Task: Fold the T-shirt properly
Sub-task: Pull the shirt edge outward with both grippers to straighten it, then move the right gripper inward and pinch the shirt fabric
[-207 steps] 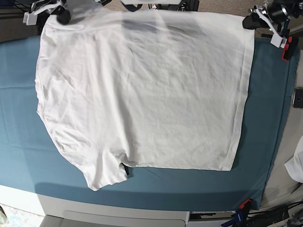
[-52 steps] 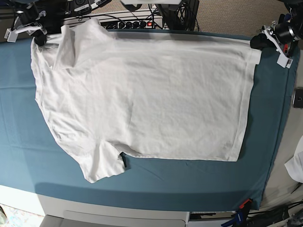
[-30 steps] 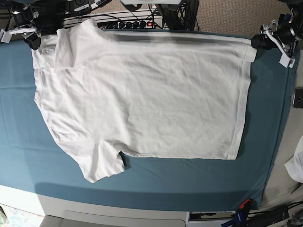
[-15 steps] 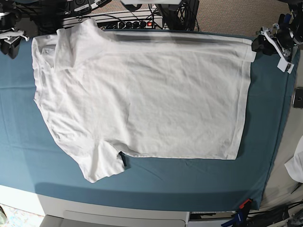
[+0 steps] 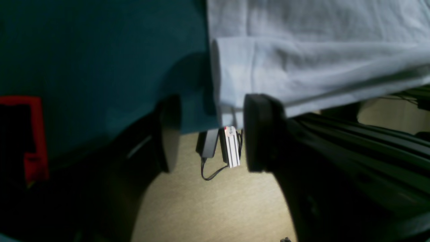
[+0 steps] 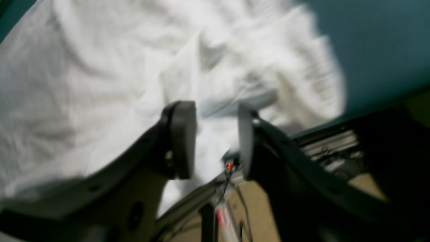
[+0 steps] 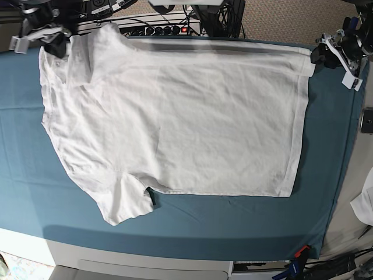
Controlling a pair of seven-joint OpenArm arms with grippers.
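You have the worktop (image 7: 23, 175) under a teal-blue cloth sheet (image 7: 192, 224) that covers it nearly edge to edge, and on that sheet the T-shirt (image 7: 175, 122) lies spread out flat, taking up most of the middle and far part of the surface. Its bottom hem (image 7: 300, 128) runs down the right of the base view, the neck end sits toward the left, one sleeve (image 7: 125, 201) points toward the near edge and the other sleeve (image 7: 87, 52) is folded back over the body at the far left corner. Your left gripper (image 5: 208, 132) sits at the far right corner of the shirt, jaws standing apart, with the folded hem corner reaching in between them; one pad (image 5: 258, 131) is just at the cloth edge, the other clear of it. Your right gripper (image 6: 211, 137) hovers over the rumpled far left corner by the folded sleeve, jaws likewise parted and nothing clamped, though that wrist view is blurred. A red clamp (image 7: 301, 252) shows at the near right edge.
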